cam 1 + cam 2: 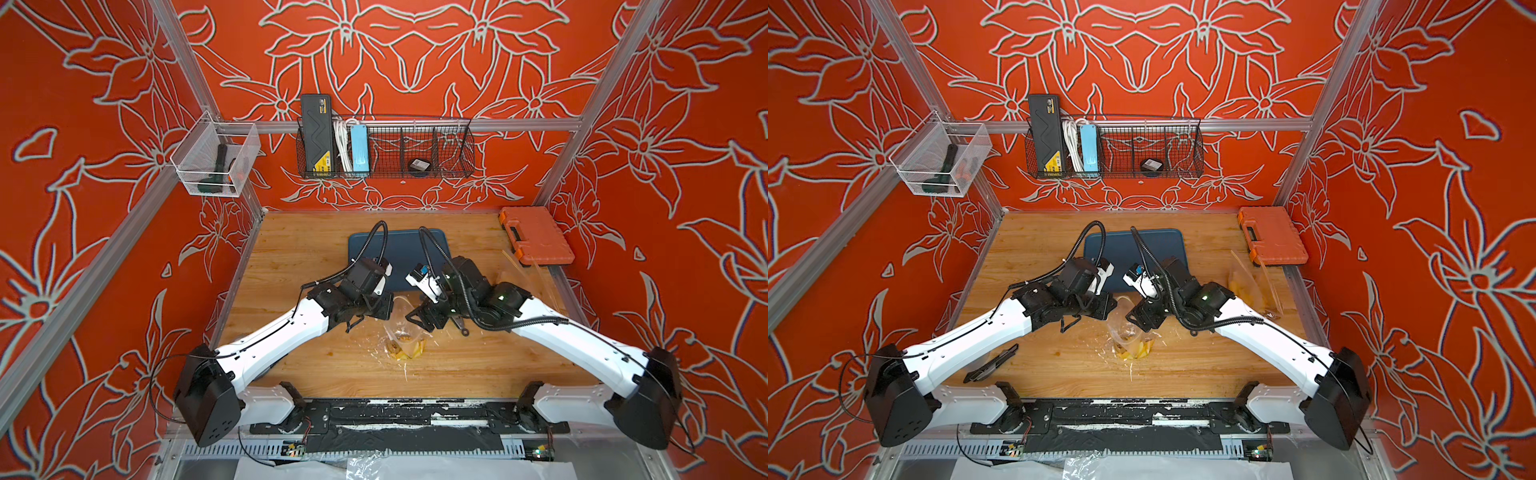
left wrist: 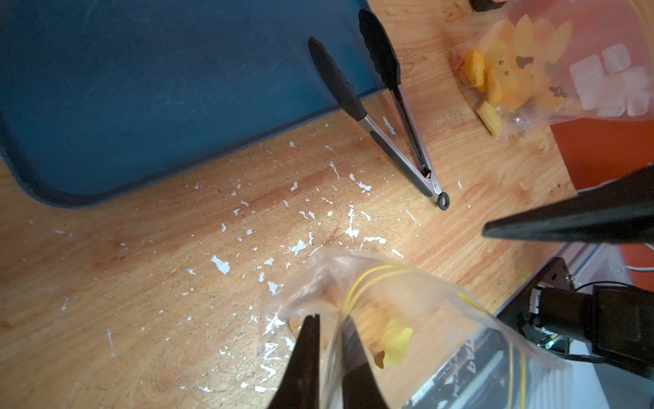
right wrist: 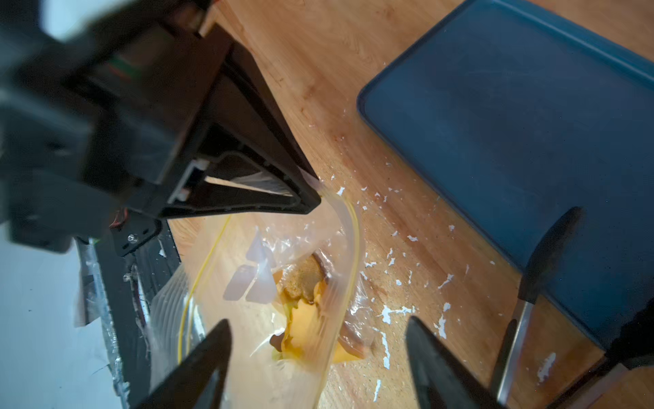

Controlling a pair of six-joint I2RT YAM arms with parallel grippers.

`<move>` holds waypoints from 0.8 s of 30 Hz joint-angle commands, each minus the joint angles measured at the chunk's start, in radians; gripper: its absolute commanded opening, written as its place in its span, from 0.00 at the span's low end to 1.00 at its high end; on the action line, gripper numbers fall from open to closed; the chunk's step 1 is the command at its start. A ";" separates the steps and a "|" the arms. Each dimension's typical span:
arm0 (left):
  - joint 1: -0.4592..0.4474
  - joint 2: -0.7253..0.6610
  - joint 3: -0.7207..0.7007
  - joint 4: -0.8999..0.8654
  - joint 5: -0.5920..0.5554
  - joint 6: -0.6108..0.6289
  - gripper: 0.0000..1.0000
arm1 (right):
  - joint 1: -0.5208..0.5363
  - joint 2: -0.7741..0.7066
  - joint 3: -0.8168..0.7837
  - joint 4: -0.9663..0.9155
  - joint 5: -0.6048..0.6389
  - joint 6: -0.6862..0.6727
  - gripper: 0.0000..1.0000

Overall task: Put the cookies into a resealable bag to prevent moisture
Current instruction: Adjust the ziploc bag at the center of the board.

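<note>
Only the right parted: left claw (image 2: 330,317) closed on the rim of the resealable bag (image 2: 407,301) holding cookies (image 3: 303,281), right claw (image 3: 318,320) wide; lettering (image 2: 468,360) illegible.

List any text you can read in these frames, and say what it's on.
"PAT": partial, turned letters on the black base rail, seen through the resealable bag in the left wrist view.
Yellow label on the black case: too small to read.
Label on the round black item: blurred.

We count two clear bags, the resealable bag (image 1: 401,328) at the table's (image 1: 299,257) middle and a second bag (image 2: 552,81) by its right edge; one blue tray (image 1: 399,245), one pair of steel tongs (image 2: 334,76), one orange case (image 1: 536,237). The cookies (image 3: 300,279) overlap beyond counting.
</note>
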 commanded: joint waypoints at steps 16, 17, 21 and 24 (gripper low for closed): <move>0.128 -0.408 -0.335 0.298 0.363 0.677 0.93 | -0.112 0.074 -0.015 0.067 -0.087 0.069 0.10; 0.128 -0.420 -0.351 0.314 0.345 0.699 0.93 | -0.118 0.073 -0.016 0.068 -0.098 0.067 0.10; 0.128 -0.433 -0.381 0.299 0.346 0.812 0.89 | -0.123 0.077 -0.019 0.064 -0.147 0.049 0.08; 0.127 -0.416 -0.392 0.316 0.372 0.824 0.87 | -0.124 0.079 -0.023 0.058 -0.164 0.040 0.08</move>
